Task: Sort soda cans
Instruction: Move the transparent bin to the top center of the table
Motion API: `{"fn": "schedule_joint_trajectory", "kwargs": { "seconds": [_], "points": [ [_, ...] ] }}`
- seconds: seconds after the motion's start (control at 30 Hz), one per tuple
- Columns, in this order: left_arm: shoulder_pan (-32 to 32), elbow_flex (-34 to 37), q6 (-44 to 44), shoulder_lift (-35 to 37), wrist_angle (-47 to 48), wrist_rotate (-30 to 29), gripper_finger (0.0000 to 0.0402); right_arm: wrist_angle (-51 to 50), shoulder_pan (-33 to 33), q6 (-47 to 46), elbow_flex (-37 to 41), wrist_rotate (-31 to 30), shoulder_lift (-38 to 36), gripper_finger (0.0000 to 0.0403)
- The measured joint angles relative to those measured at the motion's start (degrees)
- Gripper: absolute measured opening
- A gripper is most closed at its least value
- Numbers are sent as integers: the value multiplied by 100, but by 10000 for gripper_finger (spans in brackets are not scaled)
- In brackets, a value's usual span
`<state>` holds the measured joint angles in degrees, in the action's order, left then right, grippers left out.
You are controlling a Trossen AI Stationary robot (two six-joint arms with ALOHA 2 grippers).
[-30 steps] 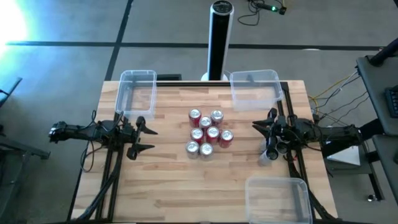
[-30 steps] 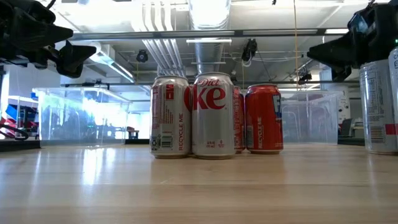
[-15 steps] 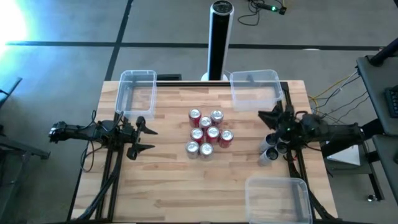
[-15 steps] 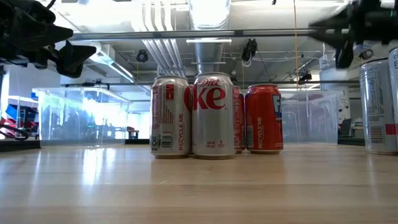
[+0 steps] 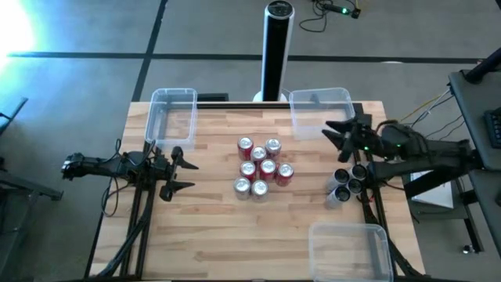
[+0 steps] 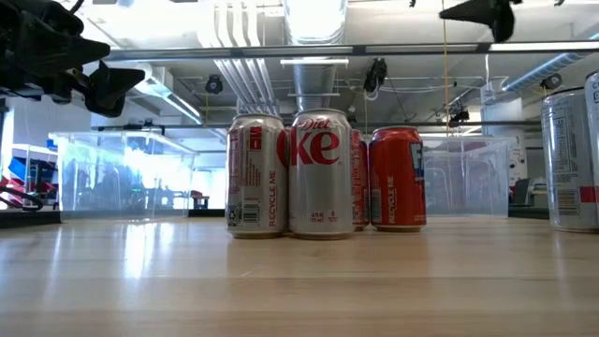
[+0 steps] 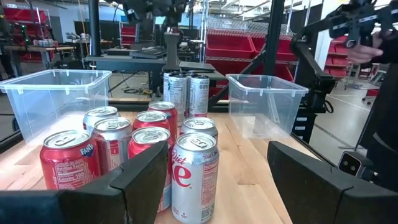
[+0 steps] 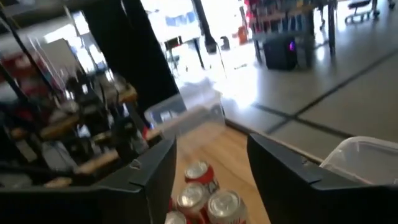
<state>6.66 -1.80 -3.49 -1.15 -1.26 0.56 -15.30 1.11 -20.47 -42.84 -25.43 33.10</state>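
Note:
Several soda cans, red and silver with silver tops, stand bunched upright on the middle of the table; the low view shows them side by side. Four more silver cans stand at the table's right edge, one at the low view's right border. My left gripper hovers open to the left of the bunch, fingers level and pointing at it. My right gripper hangs open, raised above the table on the far side of the four cans.
Three clear plastic tubs stand on the table: far left, far right, near right. A tall black cylinder post rises behind the far edge. Bare wood lies along the near side and left of the bunch.
My right gripper has risen from beside the four cans at the right edge and moved toward the far edge, opening wider. The cans have not moved.

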Motion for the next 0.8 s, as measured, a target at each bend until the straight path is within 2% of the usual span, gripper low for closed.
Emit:
{"fn": "schedule_joint_trajectory", "kwargs": {
  "seconds": [0.33,0.5,0.63,0.8],
  "points": [
    [0,0,1,0,0,0,260,-382,-25,-478,-1378,24,1980,218],
    [-2,0,185,0,-65,-106,260,-723,-110,-947,-2430,-697,2961,236],
    [-2,-9,276,2,-341,-331,260,-1456,-570,-901,-3404,-752,3768,261],
    [-2,-7,278,2,-746,-369,260,-2772,-1427,-1579,-4604,-726,4628,288]
  ]
}}
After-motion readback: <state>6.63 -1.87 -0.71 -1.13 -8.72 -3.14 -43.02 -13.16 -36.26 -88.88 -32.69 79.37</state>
